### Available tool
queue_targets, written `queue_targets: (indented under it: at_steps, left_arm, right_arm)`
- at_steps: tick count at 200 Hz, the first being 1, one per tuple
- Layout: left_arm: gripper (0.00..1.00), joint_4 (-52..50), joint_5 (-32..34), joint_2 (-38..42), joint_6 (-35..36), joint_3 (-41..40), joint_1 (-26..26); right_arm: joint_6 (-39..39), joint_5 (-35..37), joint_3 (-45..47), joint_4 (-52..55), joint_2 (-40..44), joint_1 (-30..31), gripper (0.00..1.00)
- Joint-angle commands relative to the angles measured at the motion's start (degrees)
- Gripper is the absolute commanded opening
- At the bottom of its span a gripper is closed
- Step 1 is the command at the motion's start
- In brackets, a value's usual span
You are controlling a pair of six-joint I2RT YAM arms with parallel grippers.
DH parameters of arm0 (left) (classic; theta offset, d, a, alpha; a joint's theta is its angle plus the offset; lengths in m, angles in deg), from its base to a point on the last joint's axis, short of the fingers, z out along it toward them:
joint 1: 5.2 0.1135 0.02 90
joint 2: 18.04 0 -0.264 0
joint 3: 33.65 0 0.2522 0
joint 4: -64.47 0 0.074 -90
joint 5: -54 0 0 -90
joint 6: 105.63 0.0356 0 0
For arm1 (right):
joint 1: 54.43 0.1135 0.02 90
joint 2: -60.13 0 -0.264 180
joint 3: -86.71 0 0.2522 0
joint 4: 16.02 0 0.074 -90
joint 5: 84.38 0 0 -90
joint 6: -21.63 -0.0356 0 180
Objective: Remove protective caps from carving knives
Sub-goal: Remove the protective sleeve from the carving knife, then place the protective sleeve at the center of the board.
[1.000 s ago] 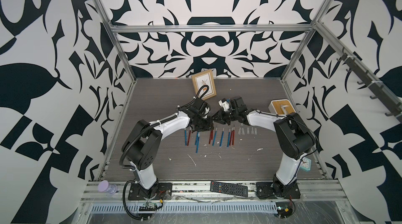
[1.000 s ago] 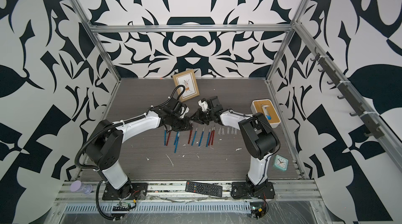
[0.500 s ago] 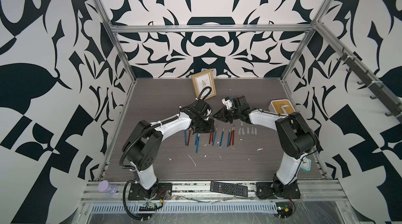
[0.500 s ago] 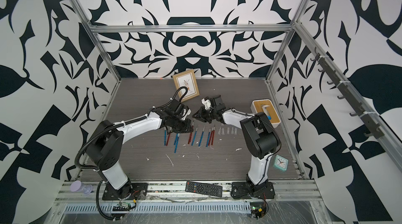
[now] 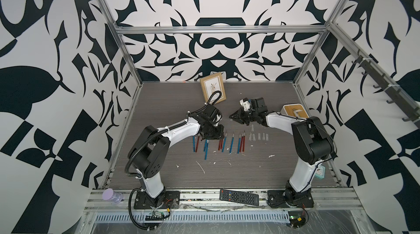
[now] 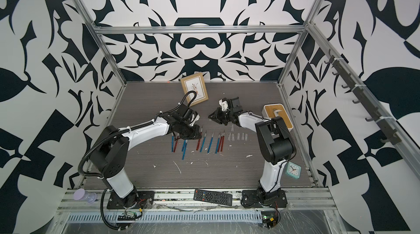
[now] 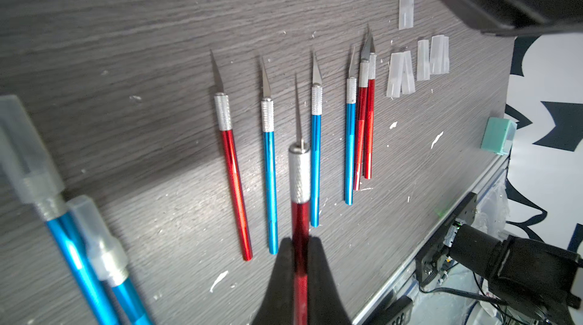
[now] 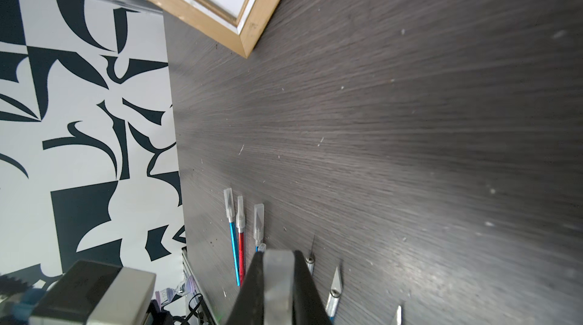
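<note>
Now: a bare red knife in my left grip, a cap in my right

Nearest, on the front rail, lie a black remote control (image 5: 239, 197) and a purple-topped bottle (image 5: 110, 195). A small mint clock (image 6: 293, 170) stands by my right arm's base. Farther in, white flecks (image 5: 201, 167) dot the grey table (image 5: 172, 108).

Beyond them the carving knives (image 5: 223, 143) lie in a rough row, blades pointing away. Six bare ones lie toward my right, and at least three capped knives (image 8: 241, 250) toward my left.

My left gripper (image 7: 299, 244) is clenched on the handle of a red knife (image 7: 299, 175), its blade bare, held low above the row. In both top views this gripper hides the tips of the knives under it.

Just right of the row, the loose protective caps (image 7: 422, 60) lie in a small cluster, apart from the blades. My right gripper (image 8: 279, 255) hangs past the row, off the table, pinching a translucent cap (image 8: 277, 276) between its jaws.

Farthest are a wooden-topped box (image 5: 294, 111) and a framed picture (image 5: 213, 90) near the back wall.
</note>
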Motion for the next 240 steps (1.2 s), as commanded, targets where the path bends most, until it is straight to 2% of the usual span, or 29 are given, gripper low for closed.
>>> queue_targets:
  at_steps: [1,52,78,106,153,240]
  left_arm:
    - [0.0,-2.1,0.8,0.3,1.1,-0.3,-0.1]
    - [0.0,-2.2,0.8,-0.4,1.1,0.3,-0.1]
    - [0.0,-2.2,0.8,-0.7,1.1,0.7,-0.1]
    - [0.0,-2.2,0.7,-1.3,1.1,1.0,-0.1]
    - [0.0,-2.2,0.9,-1.4,0.9,1.2,-0.1]
    - [0.0,-2.3,1.1,-1.5,0.8,1.1,-0.1]
  right_arm:
    - [3.1,0.3,0.2,1.3,4.6,-2.7,0.14]
    - [12.5,2.2,1.4,14.0,8.7,-10.9,0.15]
    - [21.9,12.8,-1.2,26.7,10.4,-12.1,0.15]
    - [25.8,19.6,-2.9,33.7,9.9,-12.0,0.15]
    - [27.2,23.8,-3.5,35.3,7.1,-11.5,0.15]
    - [27.4,26.0,-7.3,35.5,0.8,-9.5,0.16]
